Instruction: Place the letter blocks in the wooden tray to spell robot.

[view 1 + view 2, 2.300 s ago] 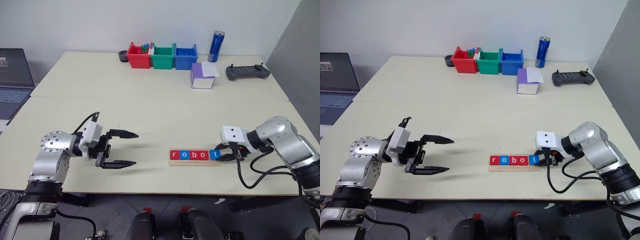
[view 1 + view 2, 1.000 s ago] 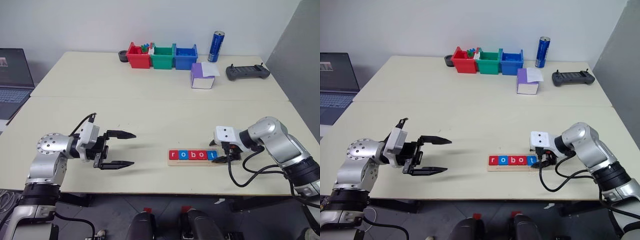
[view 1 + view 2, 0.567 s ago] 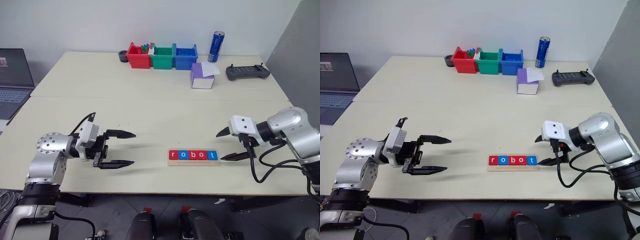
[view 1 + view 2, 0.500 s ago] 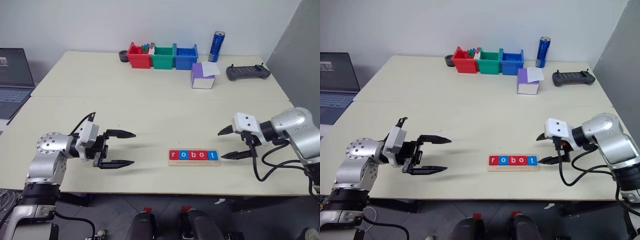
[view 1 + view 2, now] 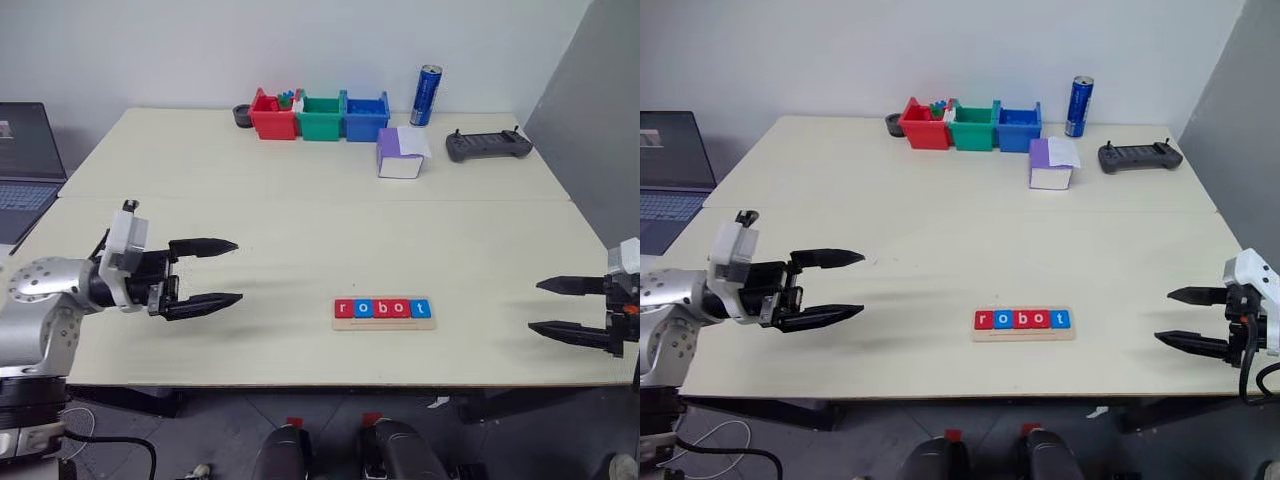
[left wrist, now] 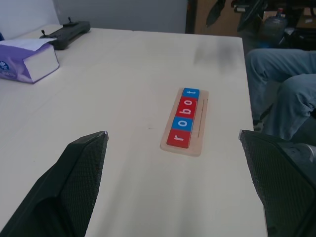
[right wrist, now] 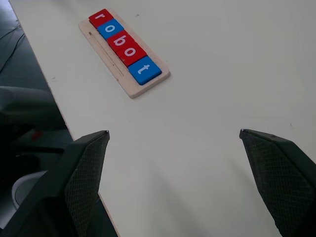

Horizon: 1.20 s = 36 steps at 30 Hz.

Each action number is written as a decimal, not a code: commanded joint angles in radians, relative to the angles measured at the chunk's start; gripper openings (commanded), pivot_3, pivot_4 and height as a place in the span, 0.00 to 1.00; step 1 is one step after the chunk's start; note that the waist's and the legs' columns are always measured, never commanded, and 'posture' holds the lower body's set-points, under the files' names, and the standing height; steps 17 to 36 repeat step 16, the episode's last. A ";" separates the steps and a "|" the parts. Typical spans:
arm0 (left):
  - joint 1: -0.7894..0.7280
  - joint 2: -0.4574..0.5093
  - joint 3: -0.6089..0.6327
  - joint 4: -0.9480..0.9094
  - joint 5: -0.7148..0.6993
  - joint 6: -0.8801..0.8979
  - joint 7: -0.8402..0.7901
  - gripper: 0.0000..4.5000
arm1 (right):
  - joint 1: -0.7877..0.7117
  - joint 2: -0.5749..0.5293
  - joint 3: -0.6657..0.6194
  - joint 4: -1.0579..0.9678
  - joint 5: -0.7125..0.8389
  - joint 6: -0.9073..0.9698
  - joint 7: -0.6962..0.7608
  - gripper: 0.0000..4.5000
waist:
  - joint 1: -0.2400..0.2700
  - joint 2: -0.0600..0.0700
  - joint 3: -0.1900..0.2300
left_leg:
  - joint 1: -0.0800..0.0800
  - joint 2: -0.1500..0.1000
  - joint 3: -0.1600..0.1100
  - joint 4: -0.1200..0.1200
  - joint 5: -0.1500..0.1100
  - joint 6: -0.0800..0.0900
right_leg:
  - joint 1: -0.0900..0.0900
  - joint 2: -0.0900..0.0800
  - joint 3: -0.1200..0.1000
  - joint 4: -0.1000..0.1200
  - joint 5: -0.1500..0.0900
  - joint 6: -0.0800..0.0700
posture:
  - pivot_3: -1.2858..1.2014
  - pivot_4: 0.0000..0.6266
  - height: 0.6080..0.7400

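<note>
The wooden tray (image 5: 384,323) lies near the table's front edge, at the middle. In it sit several letter blocks (image 5: 382,308) in a row, red and blue, reading r, o, b, o, t. My left gripper (image 5: 230,271) hovers open well to the left of the tray, fingers pointing toward it, nothing between them. My right gripper (image 5: 540,306) stands open far to the right, by the table's right edge, also empty. The tray (image 6: 197,145) and blocks (image 6: 182,117) show between the fingers in the left wrist view, and the tray (image 7: 129,89) and blocks (image 7: 123,44) show in the right wrist view too.
At the back stand red (image 5: 271,116), green (image 5: 321,116) and blue (image 5: 366,114) bins, a blue can (image 5: 428,95), a purple-and-white box (image 5: 399,154) and a black controller (image 5: 488,146). A laptop (image 5: 25,160) sits off to the left. A person's legs (image 6: 281,94) show past the table in the left wrist view.
My right gripper has pulled away from the tray's right end, out to the table's right edge, opening wider. My left gripper shifted left and up a little. The whole picture has shifted slightly.
</note>
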 commanded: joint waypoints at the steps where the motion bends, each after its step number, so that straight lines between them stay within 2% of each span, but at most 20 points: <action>1: 0.010 0.029 0.025 -0.019 0.008 -0.014 -0.023 1.00 | -0.032 -0.027 0.013 0.008 0.025 -0.046 0.024 1.00 | 0.004 0.000 0.000 | 0.000 0.000 0.000 0.000 0.000 0.000 | 0.000 0.000 0.000 0.000 0.000 0.000 | 0.52 0.24 1.00; 16: 0.022 0.032 0.007 -0.021 0.042 -0.047 -0.051 1.00 | -0.118 -0.061 0.096 0.087 0.034 -0.110 0.054 1.00 | 0.012 0.000 0.000 | -0.004 -0.001 0.001 0.000 0.000 0.000 | -0.001 -0.001 0.000 -0.002 0.000 0.000 | 0.52 0.24 1.00; 36: 0.022 0.032 0.007 -0.021 0.042 -0.047 -0.051 1.00 | -0.118 -0.061 0.096 0.087 0.034 -0.110 0.054 1.00 | 0.012 0.000 0.000 | -0.004 -0.001 0.001 0.000 0.000 0.000 | -0.001 -0.001 0.000 -0.002 0.000 0.000 | 0.52 0.24 1.00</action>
